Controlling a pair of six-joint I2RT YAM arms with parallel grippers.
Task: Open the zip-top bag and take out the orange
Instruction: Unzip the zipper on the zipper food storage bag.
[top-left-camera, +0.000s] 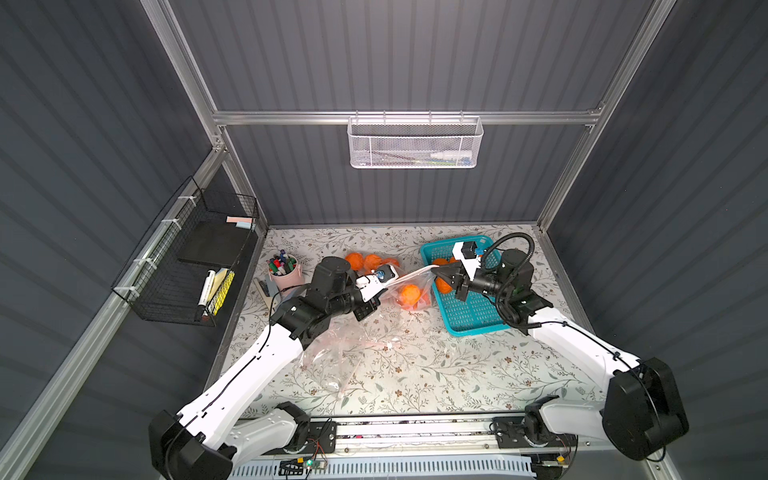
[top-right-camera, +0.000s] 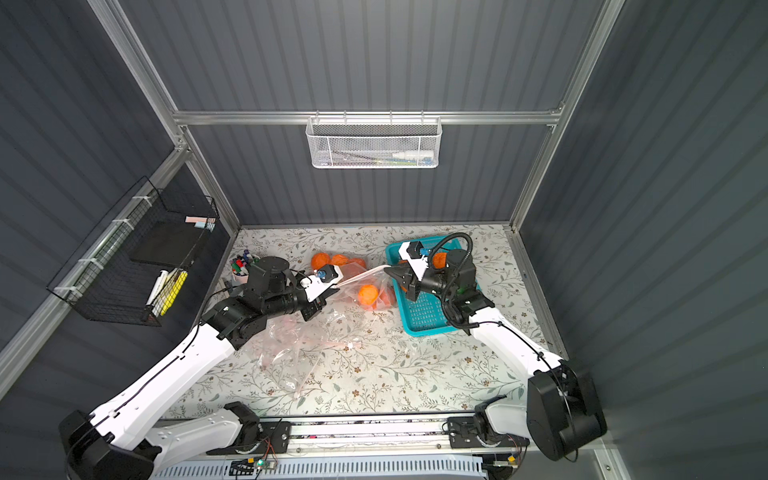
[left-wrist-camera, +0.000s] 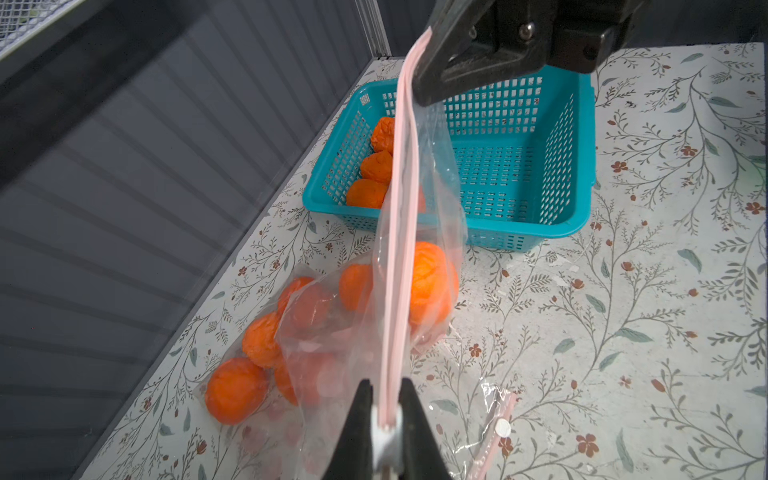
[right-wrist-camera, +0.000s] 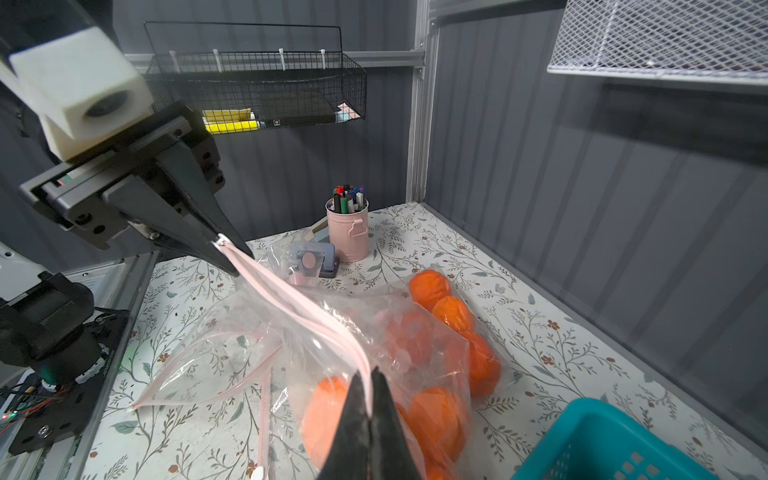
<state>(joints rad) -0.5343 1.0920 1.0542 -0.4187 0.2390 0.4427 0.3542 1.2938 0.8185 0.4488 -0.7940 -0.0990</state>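
A clear zip-top bag (top-left-camera: 411, 291) (right-wrist-camera: 374, 332) with a pink zip strip (left-wrist-camera: 399, 249) hangs stretched between my two grippers, above the floral table. An orange (top-left-camera: 409, 294) (top-right-camera: 368, 294) (left-wrist-camera: 430, 282) (right-wrist-camera: 324, 411) shows through its film, with more orange behind it. My left gripper (top-left-camera: 384, 289) (top-right-camera: 336, 289) (left-wrist-camera: 386, 384) is shut on the strip's end at its white slider. My right gripper (top-left-camera: 434, 271) (top-right-camera: 386, 270) (right-wrist-camera: 368, 376) is shut on the strip's other end, over the basket's left rim, toward its back. The two pink tracks run close together between the grips.
A teal basket (top-left-camera: 478, 324) (left-wrist-camera: 582, 124) at the right holds several oranges (left-wrist-camera: 376, 166). Another bag of oranges (top-left-camera: 365, 262) (right-wrist-camera: 453, 316) lies at the back. Empty bags (top-left-camera: 345, 353) lie in front of the left arm. A pink pen cup (top-left-camera: 284, 270) stands at the left.
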